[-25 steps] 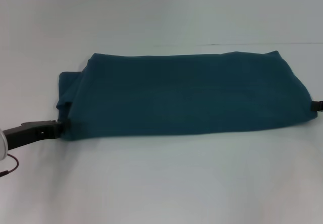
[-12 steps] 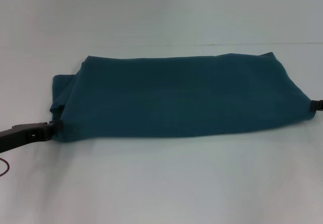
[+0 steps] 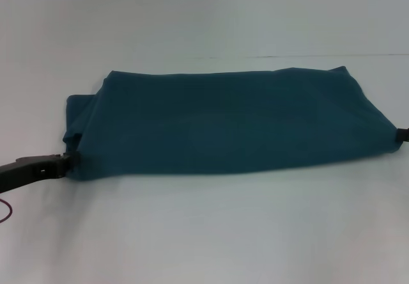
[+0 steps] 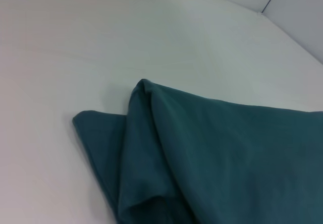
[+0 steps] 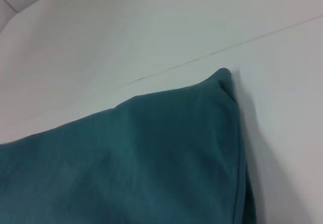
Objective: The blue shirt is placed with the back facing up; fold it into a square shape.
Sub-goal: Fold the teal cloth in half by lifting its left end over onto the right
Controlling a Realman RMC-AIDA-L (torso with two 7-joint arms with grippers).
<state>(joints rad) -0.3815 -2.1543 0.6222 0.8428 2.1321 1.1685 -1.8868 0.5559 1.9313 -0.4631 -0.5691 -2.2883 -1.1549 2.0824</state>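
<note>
The blue shirt [image 3: 230,121] lies folded into a long band across the white table [image 3: 204,233], plain side up, with no lettering showing. My left gripper [image 3: 67,159] is low at the band's near left corner and shut on the cloth there. My right gripper [image 3: 401,135] shows only as a black tip at the right edge of the head view, where the shirt's near right corner is drawn to a point. The left wrist view shows the layered left end of the shirt [image 4: 227,153]. The right wrist view shows its far right corner [image 5: 151,158].
A thin seam [image 3: 307,56] crosses the table behind the shirt. A red cable [image 3: 6,210] hangs by my left arm at the left edge. Bare white tabletop lies in front of and behind the shirt.
My left gripper has pulled leftwards with the shirt's left corner, stretching the band a little longer. In the last half second almost nothing moved. The right gripper has stayed in place.
</note>
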